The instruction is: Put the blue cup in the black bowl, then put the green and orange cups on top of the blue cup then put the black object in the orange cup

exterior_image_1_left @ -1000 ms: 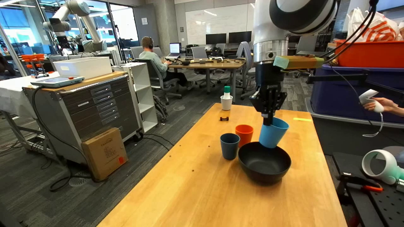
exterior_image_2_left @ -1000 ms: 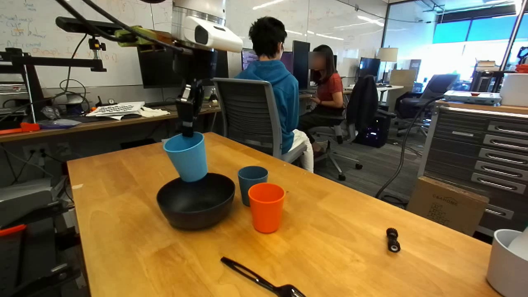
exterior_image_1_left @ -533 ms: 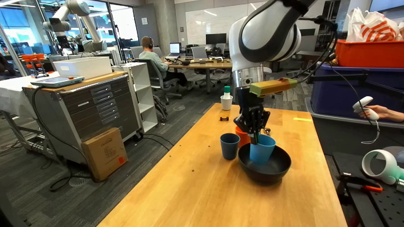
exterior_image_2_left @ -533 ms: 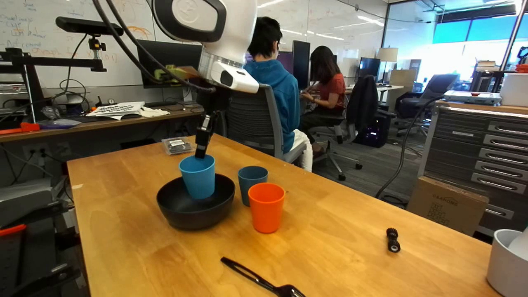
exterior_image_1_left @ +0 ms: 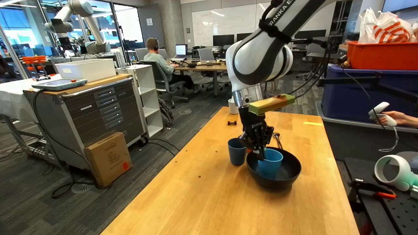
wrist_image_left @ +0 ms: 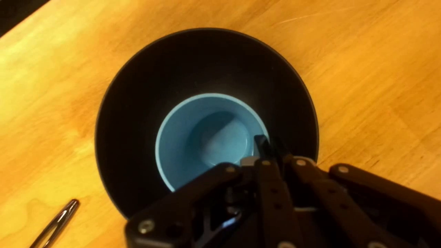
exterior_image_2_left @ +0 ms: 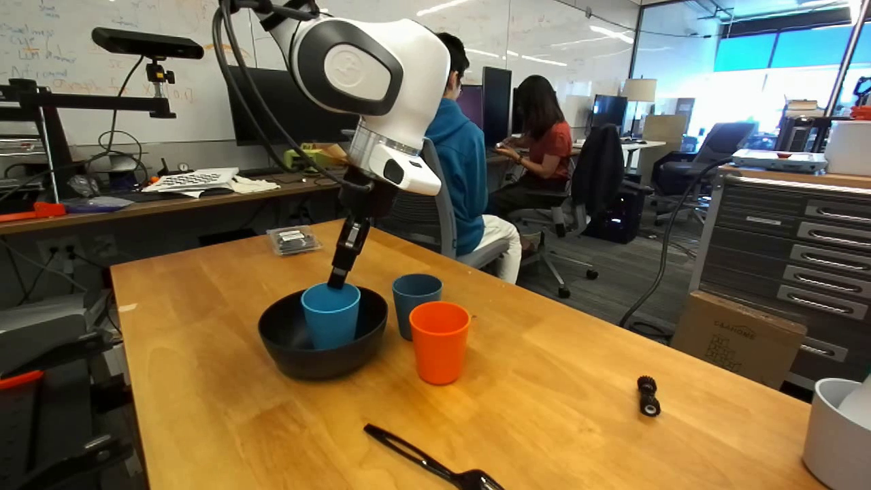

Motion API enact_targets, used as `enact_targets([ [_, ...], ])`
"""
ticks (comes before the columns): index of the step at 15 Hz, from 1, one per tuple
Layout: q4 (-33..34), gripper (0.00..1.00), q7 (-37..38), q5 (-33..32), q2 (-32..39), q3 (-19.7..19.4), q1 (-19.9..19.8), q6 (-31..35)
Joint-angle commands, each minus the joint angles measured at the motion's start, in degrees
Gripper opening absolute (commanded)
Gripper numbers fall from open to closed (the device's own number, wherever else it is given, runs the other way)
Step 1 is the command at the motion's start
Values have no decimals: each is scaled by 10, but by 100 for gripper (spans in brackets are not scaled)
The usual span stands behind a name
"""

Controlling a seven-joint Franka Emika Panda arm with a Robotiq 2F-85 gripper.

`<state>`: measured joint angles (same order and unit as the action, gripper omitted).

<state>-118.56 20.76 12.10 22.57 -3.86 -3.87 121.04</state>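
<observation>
the first step looks nearly done to me: the blue cup (exterior_image_2_left: 332, 322) is down inside the black bowl (exterior_image_2_left: 306, 361), about upright, though i can't tell whether its base touches the bottom. the claw (exterior_image_2_left: 337, 278) is pinched narrow on the cup's rim, one finger inside the wall and one outside, so letting go is yet to come, i'd say. all the rest is left. in an exterior view the green cup (exterior_image_2_left: 407, 301) and the orange cup (exterior_image_2_left: 440, 346) stand right of the bowl, orange nearer, not stacked, and the black utensil (exterior_image_2_left: 439, 469) lies on the near part of the counter (exterior_image_2_left: 204, 415).
</observation>
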Motion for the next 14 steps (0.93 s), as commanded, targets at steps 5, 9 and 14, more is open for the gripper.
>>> enact_targets([
  [5, 34, 44, 2, 0, 10, -5, 6, -40],
  [9, 35, 76, -2, 4, -1, -3, 6, -40],
  [14, 46, 100, 10, -6, -24, -7, 12, -2],
])
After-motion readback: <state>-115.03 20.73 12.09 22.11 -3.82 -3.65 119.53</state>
